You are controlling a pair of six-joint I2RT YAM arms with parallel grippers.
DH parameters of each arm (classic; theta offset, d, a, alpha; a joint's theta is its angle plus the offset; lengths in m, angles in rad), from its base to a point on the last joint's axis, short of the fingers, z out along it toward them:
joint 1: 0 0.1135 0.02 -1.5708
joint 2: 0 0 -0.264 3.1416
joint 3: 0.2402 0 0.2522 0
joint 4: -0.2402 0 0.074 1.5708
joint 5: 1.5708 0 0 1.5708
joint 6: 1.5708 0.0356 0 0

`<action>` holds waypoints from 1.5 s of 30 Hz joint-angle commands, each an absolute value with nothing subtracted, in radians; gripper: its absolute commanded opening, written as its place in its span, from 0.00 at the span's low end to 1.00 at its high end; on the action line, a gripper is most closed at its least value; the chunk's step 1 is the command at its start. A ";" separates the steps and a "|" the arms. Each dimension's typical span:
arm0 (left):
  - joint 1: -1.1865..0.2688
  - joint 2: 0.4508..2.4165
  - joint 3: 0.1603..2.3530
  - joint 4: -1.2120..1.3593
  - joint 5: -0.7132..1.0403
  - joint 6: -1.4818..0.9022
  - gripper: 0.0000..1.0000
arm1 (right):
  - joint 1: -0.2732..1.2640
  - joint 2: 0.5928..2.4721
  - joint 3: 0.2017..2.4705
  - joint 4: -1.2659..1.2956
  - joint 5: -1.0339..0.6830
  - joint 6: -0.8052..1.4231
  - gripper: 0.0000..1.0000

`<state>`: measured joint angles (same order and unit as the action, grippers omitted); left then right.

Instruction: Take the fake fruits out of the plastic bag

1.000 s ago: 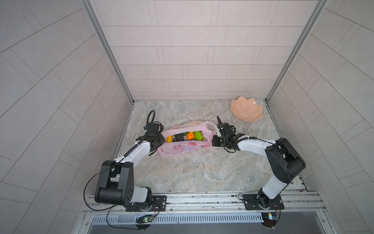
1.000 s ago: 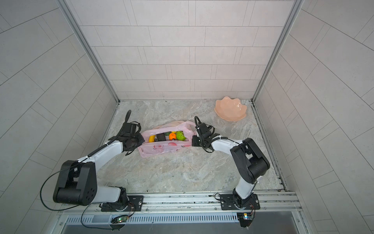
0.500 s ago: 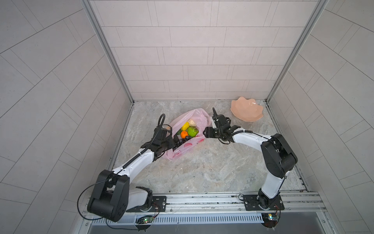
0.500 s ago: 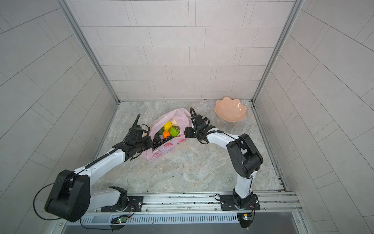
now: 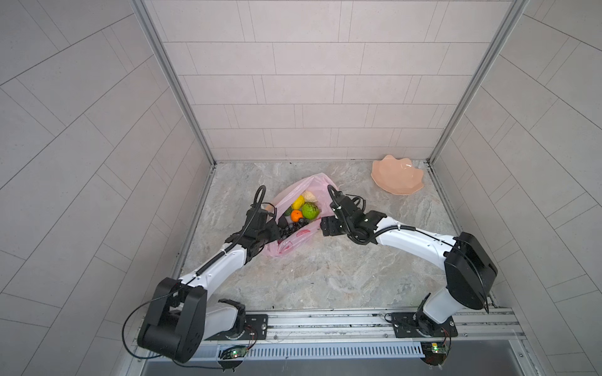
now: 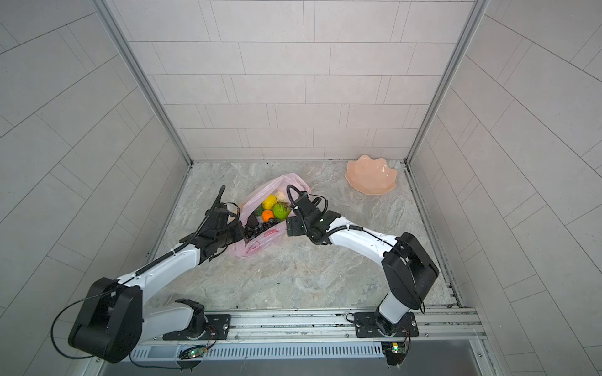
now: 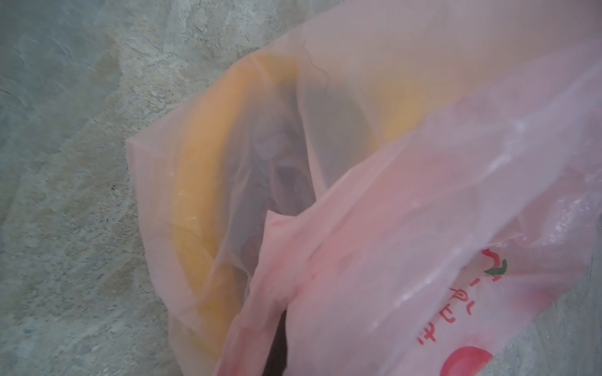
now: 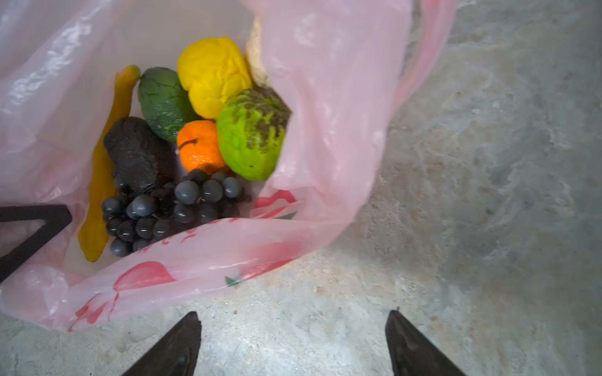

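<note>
Nothing is out yet: the small plastic fake fruits (image 8: pixel 198 146) lie inside the thin translucent pink plastic bag (image 5: pixel 294 241), left of centre in both top views. The left gripper (image 5: pixel 276 233) clamps its rim; the right gripper (image 8: pixel 293 345) stands wide, empty.

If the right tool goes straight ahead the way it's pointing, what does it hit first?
Probably the bag, on its near printed side, with the grapes just behind. Depth is unclear: the open right tool might touch the table first.
</note>
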<state>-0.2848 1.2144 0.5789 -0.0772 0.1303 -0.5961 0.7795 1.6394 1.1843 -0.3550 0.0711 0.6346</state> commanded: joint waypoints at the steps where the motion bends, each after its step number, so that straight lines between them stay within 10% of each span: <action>1: -0.293 1.183 0.563 -0.054 0.127 -0.584 0.00 | 0.829 1.741 1.296 -0.478 0.246 0.679 0.89; 29: -0.228 1.142 0.539 -0.159 -0.037 -0.656 0.02 | 0.775 2.024 1.355 -0.335 0.124 0.604 0.57; 45: -0.058 1.148 0.459 0.036 0.236 -0.675 0.02 | 0.767 2.134 1.563 -0.385 0.057 0.549 0.38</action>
